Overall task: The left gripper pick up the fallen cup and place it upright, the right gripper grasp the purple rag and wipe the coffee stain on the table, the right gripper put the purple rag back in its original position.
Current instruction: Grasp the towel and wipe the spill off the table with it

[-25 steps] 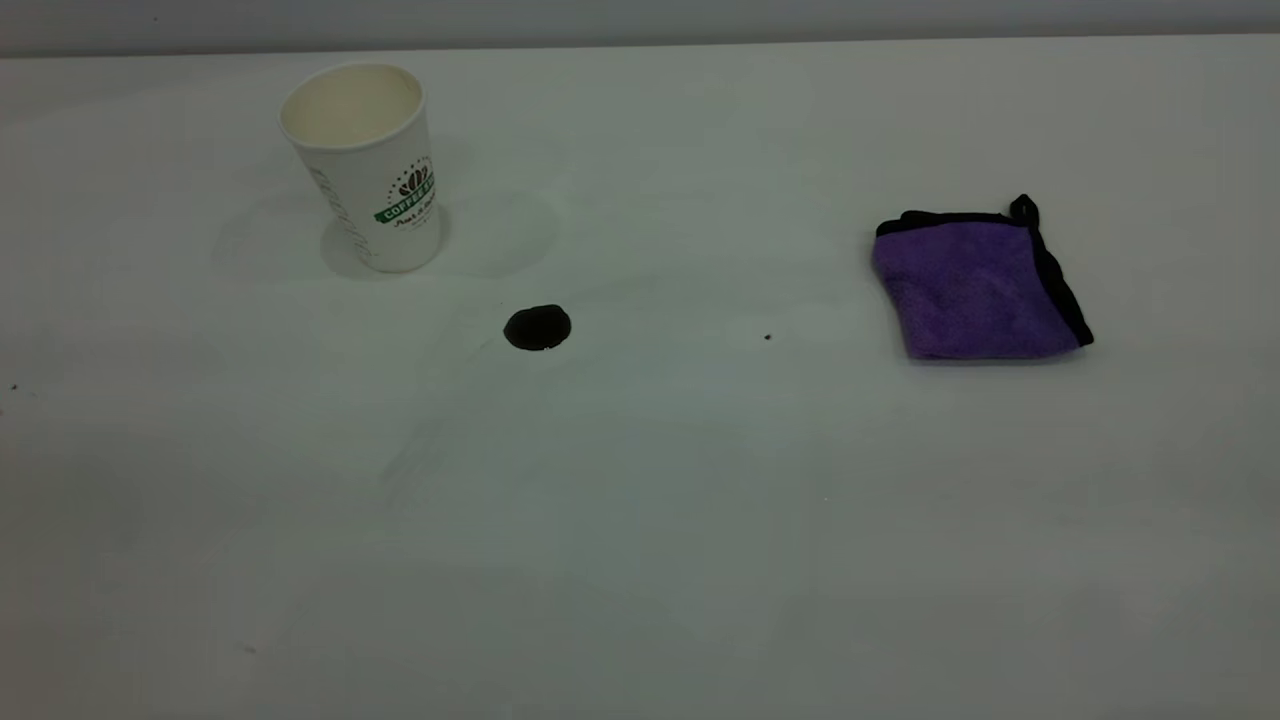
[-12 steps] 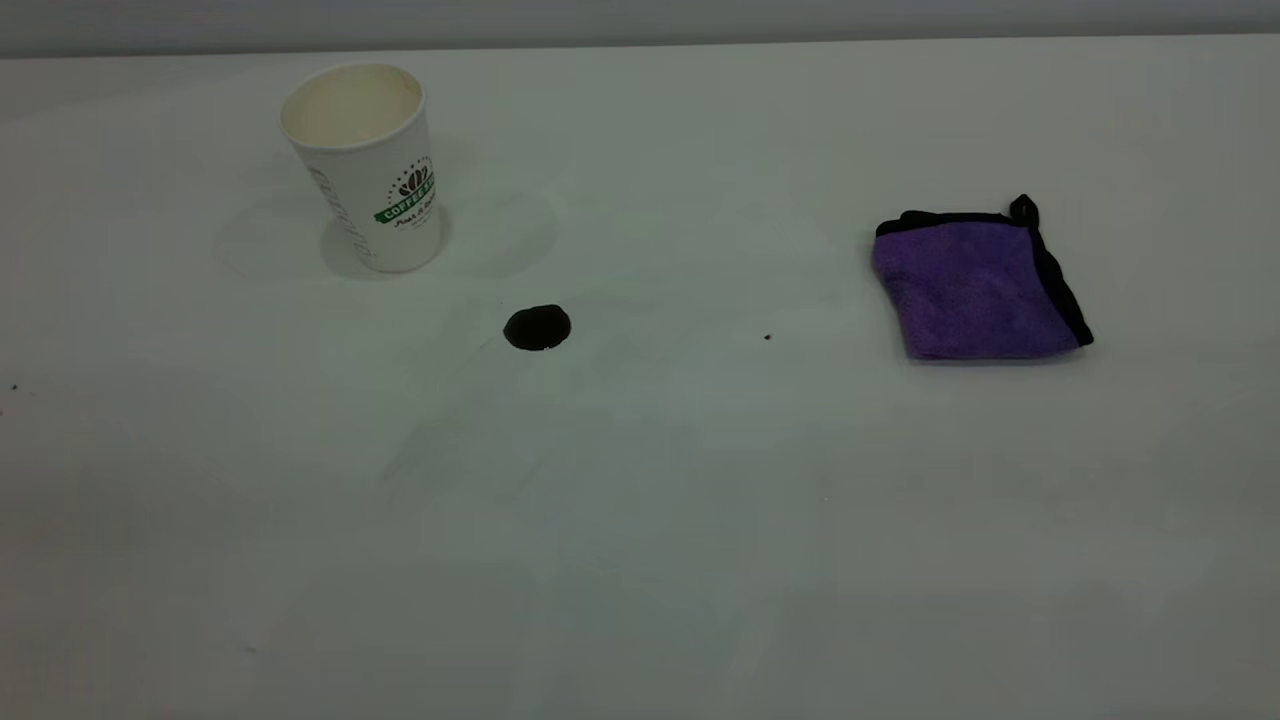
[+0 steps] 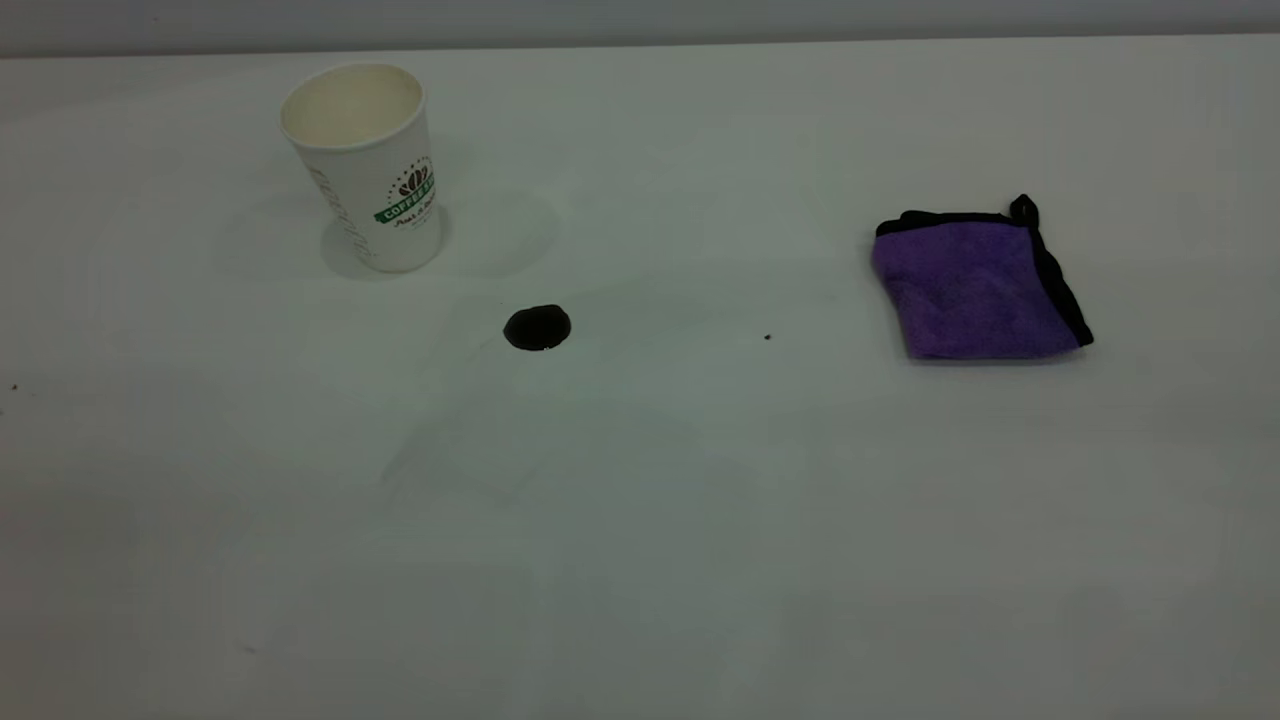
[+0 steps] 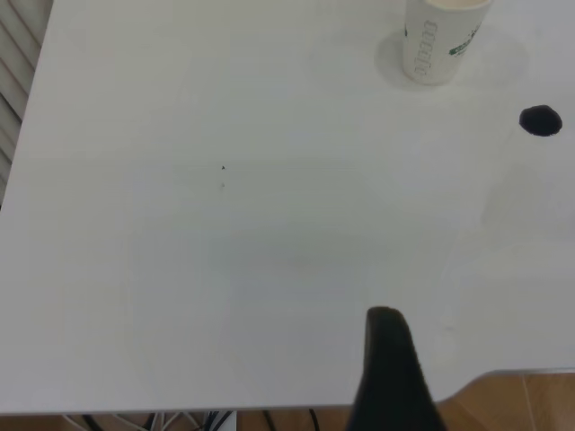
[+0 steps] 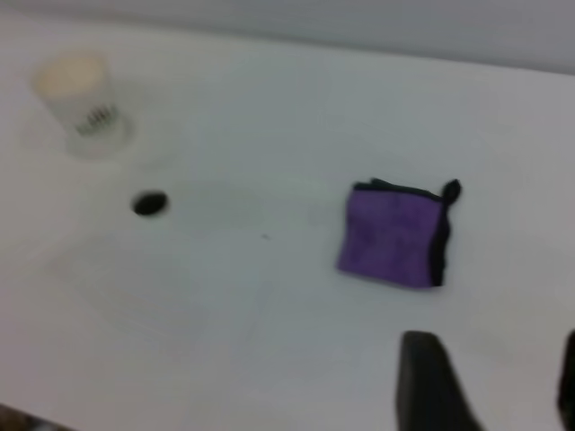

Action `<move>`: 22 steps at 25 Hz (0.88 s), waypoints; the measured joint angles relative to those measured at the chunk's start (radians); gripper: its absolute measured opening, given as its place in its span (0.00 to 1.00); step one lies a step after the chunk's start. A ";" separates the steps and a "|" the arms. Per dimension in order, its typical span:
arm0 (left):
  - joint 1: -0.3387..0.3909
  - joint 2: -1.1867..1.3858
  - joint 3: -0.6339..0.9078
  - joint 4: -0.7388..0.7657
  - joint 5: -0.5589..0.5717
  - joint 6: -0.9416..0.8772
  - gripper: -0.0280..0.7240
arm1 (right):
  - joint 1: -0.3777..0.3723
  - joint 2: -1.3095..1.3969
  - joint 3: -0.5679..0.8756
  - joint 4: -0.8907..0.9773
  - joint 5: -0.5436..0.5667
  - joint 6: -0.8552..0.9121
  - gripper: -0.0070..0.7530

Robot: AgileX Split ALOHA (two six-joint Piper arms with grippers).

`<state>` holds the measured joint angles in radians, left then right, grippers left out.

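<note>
The cup (image 3: 365, 165), a white tapered paper one with a green banner logo and a cream inside, stands upright on its base at the far left of the plain white tabletop (image 3: 640, 520), mouth up, so the righting step looks done; the coffee stain (image 3: 537, 328), a small round near-black blot, lies unwiped just beside and in front of the cup, apart from it; the purple rag (image 3: 975, 285), a folded microfibre cloth with black edging and a corner loop, rests flat well off to the right, clear of the blot, presumably so it stays clean until fetched. Neither arm shows in the exterior view. The left gripper (image 4: 388, 377) hangs back over the tabletop's near edge, well apart from the cup, only one dark finger showing, though its jaws are open. The right gripper (image 5: 490, 382) hovers short of the rag, its jaws about half open and still opening and holding nothing, seemingly lined up for the grasp; the wipe is not yet begun.
</note>
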<state>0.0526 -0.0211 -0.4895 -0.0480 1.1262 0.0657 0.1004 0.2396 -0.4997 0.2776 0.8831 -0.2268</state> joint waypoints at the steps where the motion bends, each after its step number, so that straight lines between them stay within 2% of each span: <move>1: 0.000 0.000 0.000 0.000 0.000 0.000 0.77 | 0.000 0.067 0.000 0.002 -0.053 -0.034 0.61; 4: 0.000 0.000 0.000 0.000 0.000 0.000 0.77 | 0.000 0.264 0.000 0.032 -0.192 -0.093 0.77; 6: 0.000 0.000 0.000 0.000 0.000 0.000 0.77 | 0.000 0.413 0.000 0.058 -0.242 -0.128 0.82; 14: 0.000 0.000 0.000 0.000 0.000 0.000 0.77 | 0.000 0.942 -0.013 0.187 -0.432 -0.318 0.80; 22: 0.000 0.000 0.000 0.000 0.000 0.000 0.77 | 0.000 1.361 -0.218 0.230 -0.482 -0.367 0.79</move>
<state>0.0526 -0.0211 -0.4895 -0.0480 1.1262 0.0657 0.1004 1.6006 -0.7175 0.5077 0.4011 -0.5935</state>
